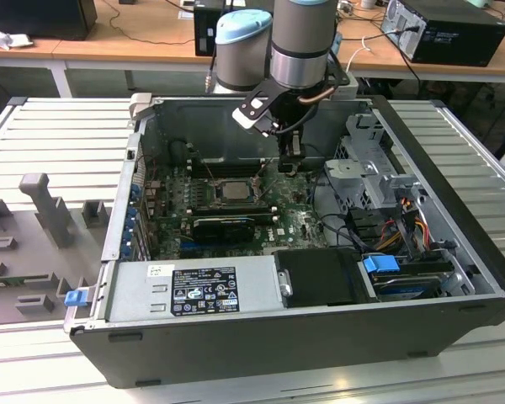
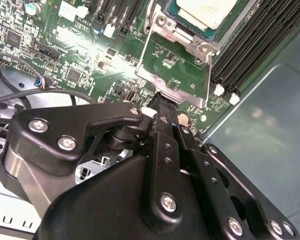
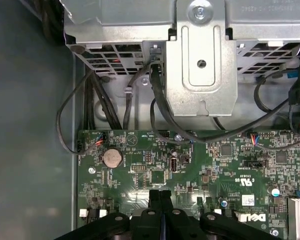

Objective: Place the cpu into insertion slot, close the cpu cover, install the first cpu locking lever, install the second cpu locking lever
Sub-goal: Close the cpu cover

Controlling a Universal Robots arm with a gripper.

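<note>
The cpu (image 2: 202, 11), a small square chip with a silvery top, lies in the insertion slot (image 2: 222, 33) on the green motherboard; in the exterior view the cpu (image 1: 234, 190) sits mid-board. The cpu cover (image 2: 172, 90), a thin metal frame with a square window, stands swung open off the socket, with green board visible through its window. My gripper (image 2: 162, 102) is shut, its tips right at the cover's free edge and holding nothing. The gripper (image 1: 290, 158) hangs to the exterior view's right of the socket. In the first wrist view the gripper (image 3: 160, 194) hovers above the board.
The open computer case (image 1: 454, 160) walls in the work area. Long black memory slots (image 2: 252, 45) run beside the socket. A metal drive cage (image 3: 200, 50) with black cables (image 3: 160, 105) lies near the gripper. A black card (image 1: 227, 225) and the power supply (image 1: 194, 290) lie nearer the front.
</note>
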